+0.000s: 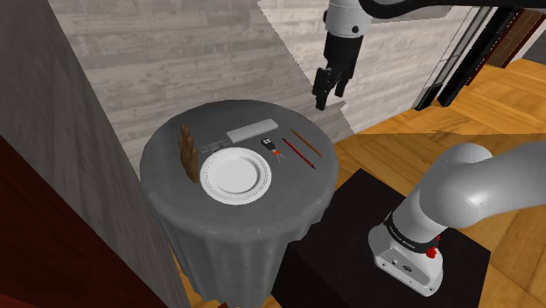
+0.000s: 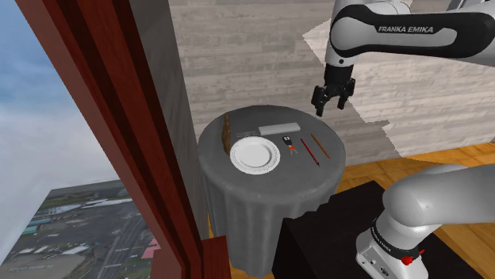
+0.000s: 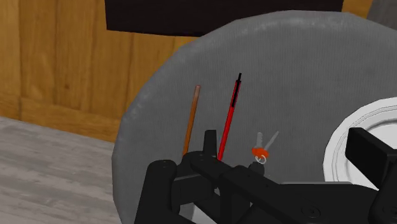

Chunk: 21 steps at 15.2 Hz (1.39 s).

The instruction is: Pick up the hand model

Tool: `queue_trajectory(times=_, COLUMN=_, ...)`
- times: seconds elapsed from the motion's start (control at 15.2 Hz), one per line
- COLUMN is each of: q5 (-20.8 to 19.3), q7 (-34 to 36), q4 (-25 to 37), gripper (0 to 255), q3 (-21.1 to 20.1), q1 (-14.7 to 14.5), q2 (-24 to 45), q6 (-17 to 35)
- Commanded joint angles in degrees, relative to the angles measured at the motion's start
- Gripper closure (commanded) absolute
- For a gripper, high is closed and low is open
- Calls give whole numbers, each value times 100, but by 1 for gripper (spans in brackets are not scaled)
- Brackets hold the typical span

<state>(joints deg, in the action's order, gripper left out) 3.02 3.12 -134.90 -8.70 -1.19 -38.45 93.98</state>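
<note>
The hand model (image 1: pixel 187 153) is a brown, slim, upright figure near the rim of the round grey-clothed table (image 1: pixel 175 206), on the shoulder view's left, just beside a white plate (image 1: pixel 234 172). It also stands at the table's left edge in the second exterior view, hand model (image 2: pixel 226 132). My black gripper (image 1: pixel 325 96) hangs open and holds nothing, high above the table's far right rim, well away from the hand model. In the second exterior view the gripper (image 2: pixel 329 104) hovers above and right of the tabletop. Between the spread fingers of the gripper (image 3: pixel 286 145) the wrist view looks down on the table's edge.
On the table lie a flat grey bar (image 1: pixel 252 134), a black key fob (image 1: pixel 266 142), keys with an orange tag (image 3: pixel 260 151), a red pen (image 3: pixel 229 118) and a brown pencil (image 3: pixel 193 118). My black stand (image 1: pixel 350 236) sits close on the right. A wall and a red frame (image 2: pixel 119 119) border the left.
</note>
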Motion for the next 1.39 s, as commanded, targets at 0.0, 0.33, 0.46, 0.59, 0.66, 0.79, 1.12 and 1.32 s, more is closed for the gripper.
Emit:
queue_trajectory(times=0.0, q5=149, q7=241, q4=69, gripper=0, q3=-182, q1=-52, q2=258, q6=220)
queue_trajectory(times=0.33, q5=422, q7=845, q4=433, gripper=0, q3=-645, q1=-162, q2=992, q6=675)
queue_trajectory(times=0.46, q5=486, q7=1087, q4=625, gripper=0, q3=-825, q1=-194, q2=1315, q6=847)
queue_trajectory(times=0.59, q5=521, q7=1333, q4=843, gripper=0, q3=-1001, q1=-222, q2=1654, q6=1009)
queue_trajectory(times=0.66, q5=527, q7=1457, q4=962, gripper=0, q3=-1088, q1=-234, q2=1829, q6=1086)
queue_trajectory(times=0.79, q5=513, q7=1711, q4=1221, gripper=0, q3=-1257, q1=-257, q2=2190, q6=1231)
queue_trajectory(times=1.12, q5=325, q7=2377, q4=1986, gripper=0, q3=-1635, q1=-344, q2=3161, q6=1520)
queue_trajectory(times=1.32, q5=110, q7=2795, q4=2534, gripper=0, q3=-1814, q1=-442, q2=3789, q6=1630)
